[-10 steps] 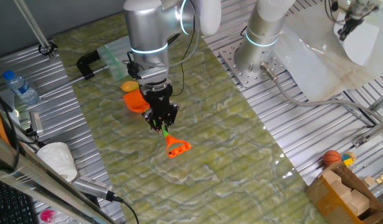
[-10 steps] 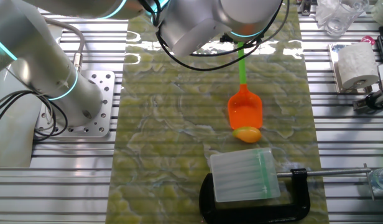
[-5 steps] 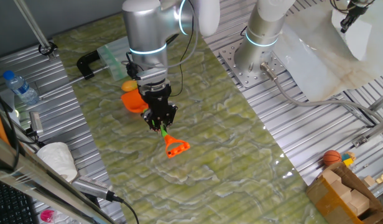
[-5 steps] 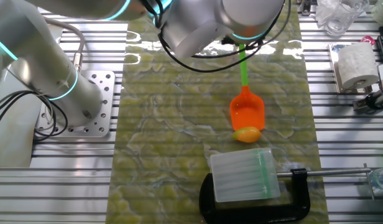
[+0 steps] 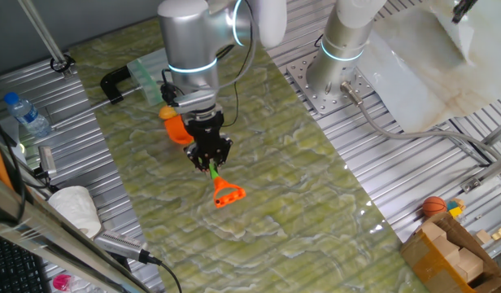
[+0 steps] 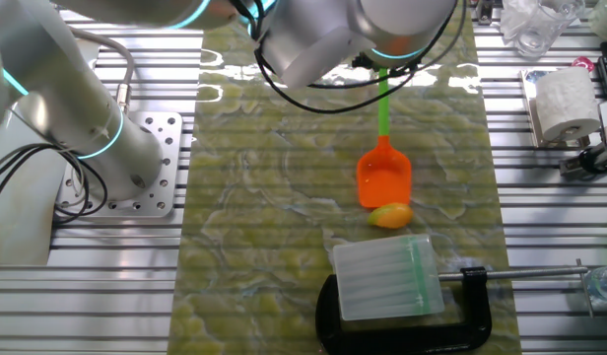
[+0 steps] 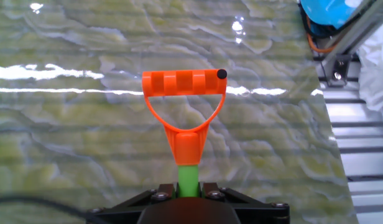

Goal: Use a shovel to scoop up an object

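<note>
My gripper (image 5: 210, 156) is shut on the green shaft of the toy shovel (image 6: 383, 174). Its orange D-shaped end (image 5: 228, 194) points toward the mat's near side and fills the hand view (image 7: 184, 99). The orange blade (image 5: 177, 129) lies low on the mat, behind my wrist in one fixed view. The yellow-orange oval object (image 6: 390, 215) sits at the blade's front lip, touching it, close to a clear box. In one fixed view the object (image 5: 167, 112) shows just past the blade. In the hand view my gripper (image 7: 189, 186) pinches the shaft; the blade and object are out of sight.
A clear plastic box (image 6: 386, 278) held by a black clamp (image 6: 461, 306) stands just beyond the object. A water bottle (image 5: 27, 114) and a paper roll (image 6: 564, 104) sit off the green mat. A small orange ball (image 5: 433, 206) lies by wooden blocks at the near corner.
The shovel blade has slid a little toward the object and sideways; its front lip now meets the lump, which has shifted slightly toward the clear box. My grip is unchanged.
</note>
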Available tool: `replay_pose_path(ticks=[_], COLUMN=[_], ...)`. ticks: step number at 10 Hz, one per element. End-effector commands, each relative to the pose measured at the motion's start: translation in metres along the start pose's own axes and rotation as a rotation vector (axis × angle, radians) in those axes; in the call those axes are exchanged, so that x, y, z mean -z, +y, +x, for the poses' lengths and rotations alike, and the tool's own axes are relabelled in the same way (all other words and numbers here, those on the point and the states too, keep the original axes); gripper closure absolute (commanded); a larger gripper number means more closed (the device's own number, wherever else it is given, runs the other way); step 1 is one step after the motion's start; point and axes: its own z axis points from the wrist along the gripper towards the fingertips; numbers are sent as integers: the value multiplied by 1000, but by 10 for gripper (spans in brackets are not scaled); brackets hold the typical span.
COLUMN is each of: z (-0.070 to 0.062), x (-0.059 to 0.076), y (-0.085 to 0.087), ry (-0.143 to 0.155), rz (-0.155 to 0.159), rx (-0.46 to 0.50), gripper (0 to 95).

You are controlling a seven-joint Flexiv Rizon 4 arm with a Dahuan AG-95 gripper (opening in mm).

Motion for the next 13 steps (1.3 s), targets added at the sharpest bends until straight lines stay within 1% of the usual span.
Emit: replay_pose_path(ticks=[1, 3, 5, 7, 8, 11, 13], z=[1, 1, 1, 1, 1, 1, 2], x=[-4, -4, -4, -4, -4, -4, -3], y=[-2, -2, -2, -2, -2, -2, -2], ry=[27, 32, 29, 2, -2, -1, 7], rz=[23, 29, 34, 38, 36, 35, 34], rx=[-34, -38, -50, -40, -37, -25, -6], gripper=[950, 950, 950, 950, 950, 950, 950])
